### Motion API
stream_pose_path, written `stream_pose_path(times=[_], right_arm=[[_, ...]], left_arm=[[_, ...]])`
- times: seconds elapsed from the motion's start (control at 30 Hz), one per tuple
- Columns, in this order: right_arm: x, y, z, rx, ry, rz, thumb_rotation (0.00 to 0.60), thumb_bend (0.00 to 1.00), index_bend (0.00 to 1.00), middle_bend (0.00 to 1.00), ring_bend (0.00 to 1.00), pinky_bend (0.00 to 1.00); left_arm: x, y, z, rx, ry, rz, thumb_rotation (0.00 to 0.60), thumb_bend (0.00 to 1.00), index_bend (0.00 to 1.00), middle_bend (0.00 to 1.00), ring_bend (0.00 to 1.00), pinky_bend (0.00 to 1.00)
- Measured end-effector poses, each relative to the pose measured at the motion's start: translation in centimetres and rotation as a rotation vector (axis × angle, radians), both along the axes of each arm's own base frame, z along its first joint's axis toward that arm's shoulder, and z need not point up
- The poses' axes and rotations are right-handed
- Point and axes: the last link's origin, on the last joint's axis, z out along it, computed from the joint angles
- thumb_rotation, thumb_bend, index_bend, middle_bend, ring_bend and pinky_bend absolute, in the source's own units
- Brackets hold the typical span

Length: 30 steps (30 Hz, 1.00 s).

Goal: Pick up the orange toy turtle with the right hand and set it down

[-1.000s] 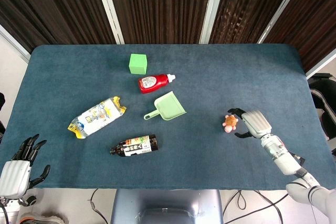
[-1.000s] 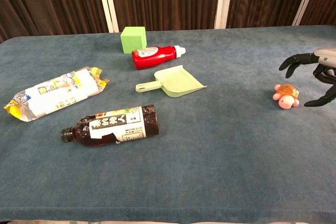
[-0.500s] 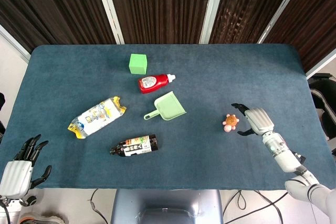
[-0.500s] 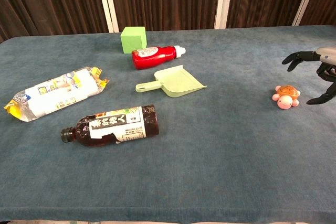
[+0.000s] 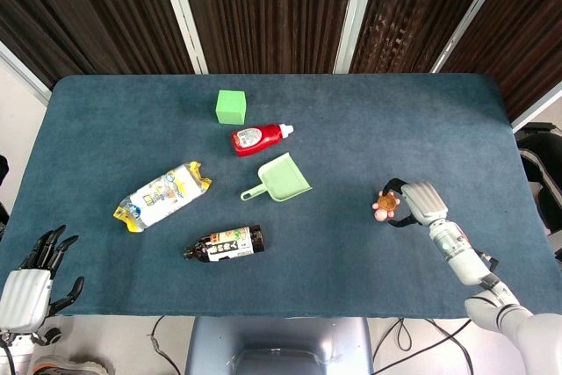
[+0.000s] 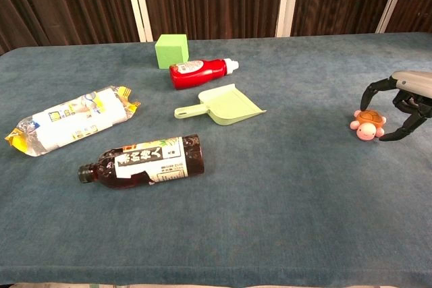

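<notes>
Orange toy turtle (image 5: pixel 385 205) rests on the table (image 5: pixel 369 120) at the right side, toward the near edge. Right hand (image 5: pixel 416 204) stands just beside it, fingers (image 6: pixel 370 91) apart and arched over the shell; contact cannot be confirmed. Grasp, lift and placement all remain. Left hand (image 5: pixel 31 287) waits at the near left corner, fingers spread, holding nothing.

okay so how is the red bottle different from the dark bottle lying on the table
The red bottle is bright red with a white cap, while the dark bottle has a dark brown body and a black cap. The red bottle looks shorter; the dark bottle looks longer. The red bottle lies toward the back, beside the green cube, with its cap pointing right; the dark bottle lies nearer the front edge with its cap pointing left. Both lie on their sides and carry printed labels.
</notes>
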Motion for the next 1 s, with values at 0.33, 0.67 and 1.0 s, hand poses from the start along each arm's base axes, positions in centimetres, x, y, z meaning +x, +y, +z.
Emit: stream_pose_path(times=[0.33,0.67,1.0], right_arm=[[-0.2,0.2,0.3,-0.020,-0.032,0.023,0.600,1.00,0.83,0.64,0.97,0.96],[0.7,0.8,1.7,-0.058,-0.115,0.088,0.600,1.00,0.84,0.67,0.98,0.96],[1.5,2.2,3.3,-0.045,-0.167,0.107,0.600,1.00,0.81,0.67,0.98,0.96]], left_arm=[[0.0,0.0,0.0,-0.003,0.002,-0.001,0.600,0.34,0.17,0.05,0.07,0.33],[0.3,0.2,0.0,-0.008,0.007,-0.008,0.600,0.34,0.17,0.05,0.07,0.33],[0.5,0.2,-0.1,-0.012,0.011,-0.009,0.600,0.34,0.17,0.05,0.07,0.33]])
